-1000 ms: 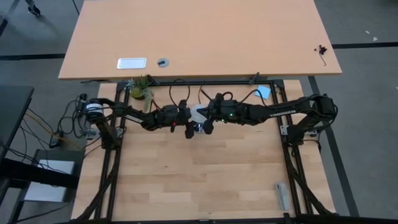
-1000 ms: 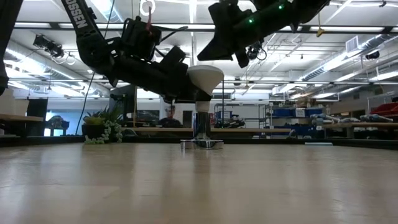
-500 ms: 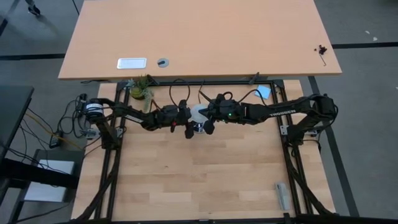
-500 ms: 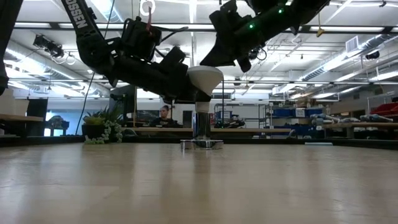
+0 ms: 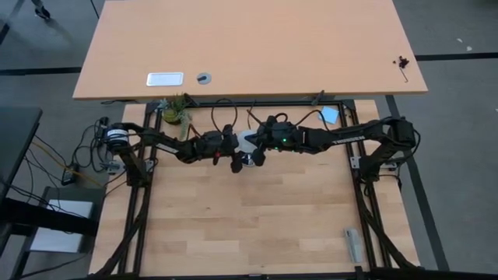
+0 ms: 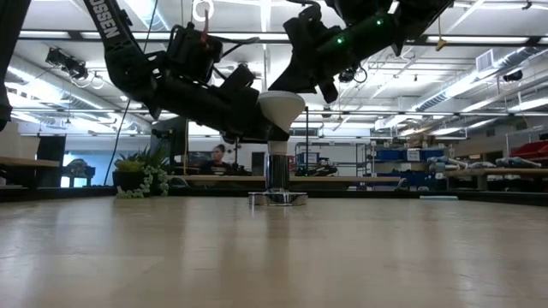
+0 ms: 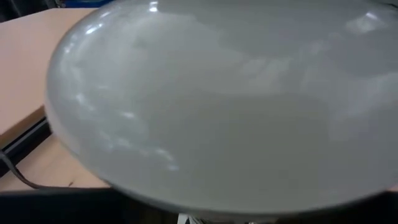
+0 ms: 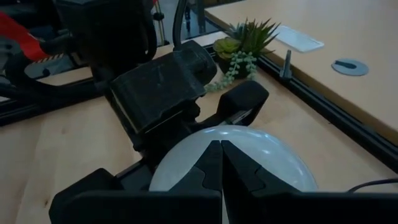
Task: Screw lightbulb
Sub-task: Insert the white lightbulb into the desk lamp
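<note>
The white lightbulb point(image 6: 281, 106) stands upright, globe up, with its narrow base in the silvery socket point(image 6: 276, 174) on a round disc on the table. My left gripper point(image 5: 239, 150) reaches in from the table's left, its fingers point(image 8: 241, 99) apart on either side of the globe's lower part. The globe point(image 7: 211, 106) fills the left wrist view. My right gripper point(image 8: 221, 167) comes from the right, slanting down. It is shut, with its tips just over the top of the globe point(image 6: 289, 87). My left gripper has one finger on each side of the bulb's lower globe point(image 8: 249, 134), coming level from the table's left; whether the fingers touch the glass I cannot tell. My right gripper's shut tips are at the top of the globe point(image 8: 249, 155); whether they touch it I cannot tell.
A small potted plant point(image 5: 176, 110) stands at the far left of the table. Beyond the far edge is a second wooden table point(image 5: 249, 47). A small grey object point(image 5: 352, 243) lies near the front right. A person point(image 6: 215, 157) shows far behind.
My right gripper, still shut, has come down and toward the table's left, from above and right of the bulb to just over the top of its globe. The bulb stays upright in the socket.
</note>
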Controlling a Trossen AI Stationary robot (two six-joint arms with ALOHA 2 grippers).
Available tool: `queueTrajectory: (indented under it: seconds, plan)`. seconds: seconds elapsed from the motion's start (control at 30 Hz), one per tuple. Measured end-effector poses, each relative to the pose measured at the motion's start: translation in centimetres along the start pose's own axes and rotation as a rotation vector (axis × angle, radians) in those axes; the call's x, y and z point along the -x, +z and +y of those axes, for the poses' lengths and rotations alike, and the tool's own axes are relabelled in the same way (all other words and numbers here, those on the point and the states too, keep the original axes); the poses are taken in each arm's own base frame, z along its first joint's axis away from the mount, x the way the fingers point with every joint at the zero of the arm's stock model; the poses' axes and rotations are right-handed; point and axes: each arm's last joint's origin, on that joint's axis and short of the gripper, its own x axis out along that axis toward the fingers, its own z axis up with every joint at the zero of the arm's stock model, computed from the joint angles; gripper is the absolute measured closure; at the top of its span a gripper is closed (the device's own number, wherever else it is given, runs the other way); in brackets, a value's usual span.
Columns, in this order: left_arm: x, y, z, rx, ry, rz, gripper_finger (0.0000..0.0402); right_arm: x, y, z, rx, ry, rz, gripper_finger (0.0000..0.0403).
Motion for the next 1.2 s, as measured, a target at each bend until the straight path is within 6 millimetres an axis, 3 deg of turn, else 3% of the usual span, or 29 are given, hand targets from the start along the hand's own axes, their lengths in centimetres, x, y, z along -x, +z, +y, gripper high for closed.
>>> queueTrajectory:
  seconds: [0.97,1.2]
  plan:
    - [1.6,1.0,0.0,-0.001,0.016,0.101,0.0224,-0.2,-0.2,0.0,0.009,0.011,0.008,0.0394]
    - [2.9,2.1,0.2,-0.027,0.021,0.123,0.0224,-0.2,-0.1,0.0,0.006,0.026,-0.001,0.0394]
